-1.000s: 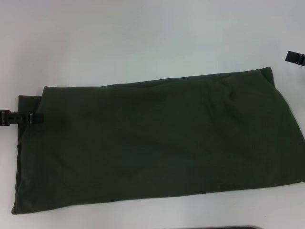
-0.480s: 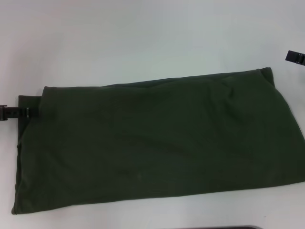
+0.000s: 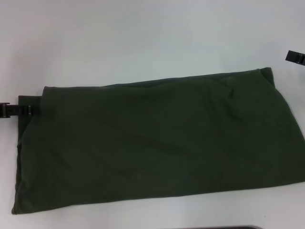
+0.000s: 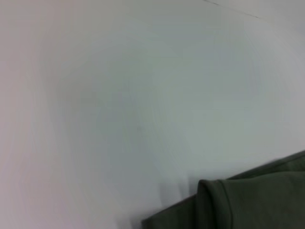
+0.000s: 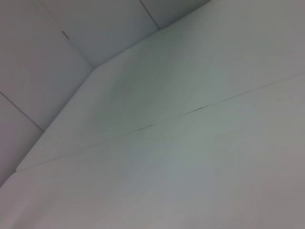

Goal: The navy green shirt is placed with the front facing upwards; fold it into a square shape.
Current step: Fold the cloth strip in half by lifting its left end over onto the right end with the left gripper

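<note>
left end effector (image 3: 21, 110) slid back over shirt edge

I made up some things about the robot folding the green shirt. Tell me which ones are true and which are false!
1. The navy green shirt lies folded into a long rectangle. True.
2. The letters "FREE" show on top. False: only plain green cloth shows.
3. The left hand is at the shirt's left end. True.
4. The right hand is pressing on the shirt. False: it is off by the right edge, apart from the shirt.
5. The table is white. True.
</note>
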{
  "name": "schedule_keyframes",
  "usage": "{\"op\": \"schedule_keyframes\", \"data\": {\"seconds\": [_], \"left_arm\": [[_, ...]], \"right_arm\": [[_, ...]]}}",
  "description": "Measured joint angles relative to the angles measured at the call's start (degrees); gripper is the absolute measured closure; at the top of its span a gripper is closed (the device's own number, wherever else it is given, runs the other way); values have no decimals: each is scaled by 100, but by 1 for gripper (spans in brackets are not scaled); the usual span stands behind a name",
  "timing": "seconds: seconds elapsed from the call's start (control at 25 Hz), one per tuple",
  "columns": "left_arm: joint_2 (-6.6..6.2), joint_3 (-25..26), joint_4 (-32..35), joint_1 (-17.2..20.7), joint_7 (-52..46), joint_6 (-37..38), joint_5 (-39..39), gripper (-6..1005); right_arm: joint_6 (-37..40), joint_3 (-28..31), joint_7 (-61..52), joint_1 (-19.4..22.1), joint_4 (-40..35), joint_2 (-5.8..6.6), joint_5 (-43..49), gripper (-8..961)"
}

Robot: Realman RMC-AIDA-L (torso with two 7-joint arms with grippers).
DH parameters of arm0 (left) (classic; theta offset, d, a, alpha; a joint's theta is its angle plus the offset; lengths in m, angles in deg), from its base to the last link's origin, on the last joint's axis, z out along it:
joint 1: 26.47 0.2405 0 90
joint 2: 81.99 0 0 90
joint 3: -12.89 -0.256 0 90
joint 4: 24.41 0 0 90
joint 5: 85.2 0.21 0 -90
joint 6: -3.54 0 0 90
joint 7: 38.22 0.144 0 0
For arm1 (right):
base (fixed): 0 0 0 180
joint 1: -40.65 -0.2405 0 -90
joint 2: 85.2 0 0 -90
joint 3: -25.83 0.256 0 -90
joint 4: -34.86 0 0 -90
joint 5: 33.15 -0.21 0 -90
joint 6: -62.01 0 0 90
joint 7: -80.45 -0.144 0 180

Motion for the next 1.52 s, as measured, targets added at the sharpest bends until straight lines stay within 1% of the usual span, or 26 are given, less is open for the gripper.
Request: {"op": "schedule_keyframes", "data": {"seconds": [0.52,0.92,1.52], "left_arm": [[-33,14,47,5,-14,-152,1,172],[-44,-32,86,-32,-143,-108,193,171],[-48,-50,106,-69,-194,269,398,175]], "right_arm": [[0,0,-14,-8,-6,0,-9,38],[0,-6,-60,-9,-42,0,-5,38],[8,1,-62,-8,-45,0,0,38]]}}
